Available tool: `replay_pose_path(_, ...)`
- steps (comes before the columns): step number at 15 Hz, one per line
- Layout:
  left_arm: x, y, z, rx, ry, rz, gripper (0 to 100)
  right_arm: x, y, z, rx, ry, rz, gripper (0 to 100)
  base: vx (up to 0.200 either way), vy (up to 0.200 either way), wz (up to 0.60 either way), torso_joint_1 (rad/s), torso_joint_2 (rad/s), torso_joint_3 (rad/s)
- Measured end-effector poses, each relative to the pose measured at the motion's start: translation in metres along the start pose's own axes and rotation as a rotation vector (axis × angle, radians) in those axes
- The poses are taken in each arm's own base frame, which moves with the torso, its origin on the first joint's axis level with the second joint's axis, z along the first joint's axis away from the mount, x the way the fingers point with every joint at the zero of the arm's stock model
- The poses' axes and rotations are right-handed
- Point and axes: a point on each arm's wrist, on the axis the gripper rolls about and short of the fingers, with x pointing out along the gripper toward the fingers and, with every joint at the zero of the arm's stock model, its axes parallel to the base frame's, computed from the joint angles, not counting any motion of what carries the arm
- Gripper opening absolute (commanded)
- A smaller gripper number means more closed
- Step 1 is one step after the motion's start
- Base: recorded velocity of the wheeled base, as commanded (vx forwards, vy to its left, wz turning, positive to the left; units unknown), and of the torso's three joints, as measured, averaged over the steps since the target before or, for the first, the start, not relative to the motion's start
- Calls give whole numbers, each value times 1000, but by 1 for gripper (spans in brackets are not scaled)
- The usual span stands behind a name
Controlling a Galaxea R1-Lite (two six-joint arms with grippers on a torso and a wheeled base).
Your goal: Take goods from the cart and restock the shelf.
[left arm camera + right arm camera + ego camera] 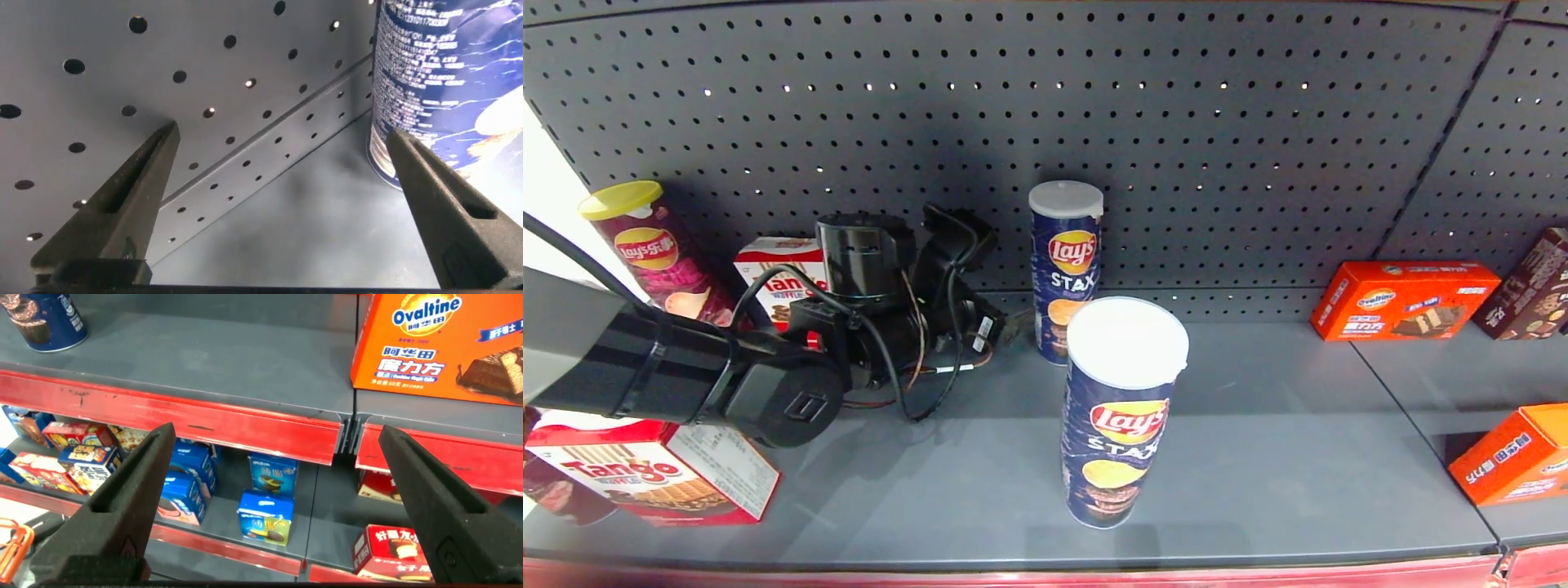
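The rear dark-blue cardboard crisp tube (1065, 278) looks light, stiff and slick, best pinched mid-body; the jaws of the left gripper (282, 128) gape wide.

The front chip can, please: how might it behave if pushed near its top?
The front chip can is tall and narrow, standing upright, so it would probably tip. Its round body would likely roll once down.

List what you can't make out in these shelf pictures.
- Head view: the left arm hides most of the rear wafer box.
- Head view: the front chip can covers part of the rear chip can's base.
- Head view: the right edge cuts off the brown box.
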Motion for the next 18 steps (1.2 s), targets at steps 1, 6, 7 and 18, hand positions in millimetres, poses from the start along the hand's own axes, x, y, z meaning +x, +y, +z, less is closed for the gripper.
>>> replay_pose_path(1, 0, -1, 0, 1, -2, -2, 100, 0, 0, 0, 0, 0, 0, 100, 0, 0, 0, 0, 0, 0)
replay_pose_path(6, 0, -2, 0, 1, 1, -6, 100, 0, 0, 0, 0, 0, -1, 100, 0, 0, 0, 0, 0, 0)
replay_pose_path(7, 0, -2, -1, 0, 1, -7, 100, 0, 0, 0, 0, 0, 0, 100, 0, 0, 0, 0, 0, 0)
replay_pose_path(18, -87, 7, 38, -99, -127, 15, 100, 0, 0, 0, 0, 0, 0, 100, 0, 0, 0, 0, 0, 0)
